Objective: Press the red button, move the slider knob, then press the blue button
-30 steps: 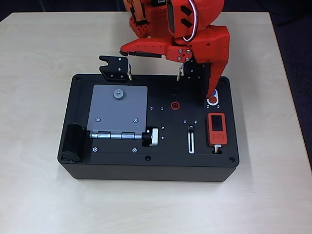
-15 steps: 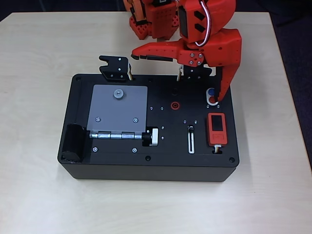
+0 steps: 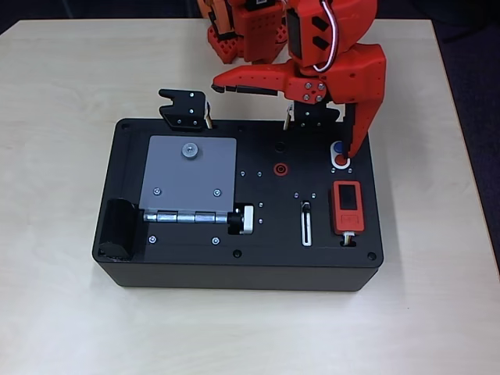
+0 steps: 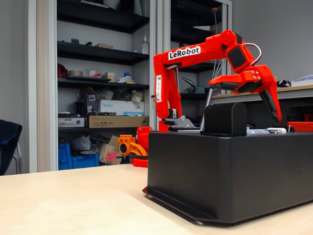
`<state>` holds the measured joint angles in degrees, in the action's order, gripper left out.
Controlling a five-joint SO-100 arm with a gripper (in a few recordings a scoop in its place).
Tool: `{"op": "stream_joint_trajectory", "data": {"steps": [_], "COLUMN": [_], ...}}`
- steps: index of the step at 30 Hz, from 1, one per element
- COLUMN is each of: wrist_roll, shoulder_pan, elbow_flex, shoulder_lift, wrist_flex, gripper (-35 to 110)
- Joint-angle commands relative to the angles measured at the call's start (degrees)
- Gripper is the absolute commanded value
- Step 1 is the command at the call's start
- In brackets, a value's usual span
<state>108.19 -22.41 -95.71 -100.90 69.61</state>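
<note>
Hand (image 3: 283,117) (jaws wide) shifted slightly left, fingertip over red button (image 3: 343,162).

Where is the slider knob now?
In the overhead view, the slider knob sits at the slot's top end, just left of the red module, below the red socket.

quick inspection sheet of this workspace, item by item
surface: light wooden table, carrying the black box.
job's things: red button and blue button share a white oval, partly under the arm; slider knob sits at the far end of its slot.
clutter: grey plate, red socket, red module, black cylinder on the box.
grippers: gripper open, jaws wide; one finger points down above the buttons, contact unclear.
cables: white cable loops on the arm.
surroundings: shelves with boxes behind.
</note>
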Motion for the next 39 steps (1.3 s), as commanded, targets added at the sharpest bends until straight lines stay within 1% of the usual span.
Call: {"op": "stream_joint_trajectory", "data": {"steps": [1, 39], "wrist_roll": [0.62, 1.76], "shoulder_pan": [-0.53, -0.35], "elbow_flex": [-1.23, -8.44], "shoulder_lift": [-3.69, -5.19], "wrist_flex": [-0.53, -5.89], "gripper": [104, 104]}}
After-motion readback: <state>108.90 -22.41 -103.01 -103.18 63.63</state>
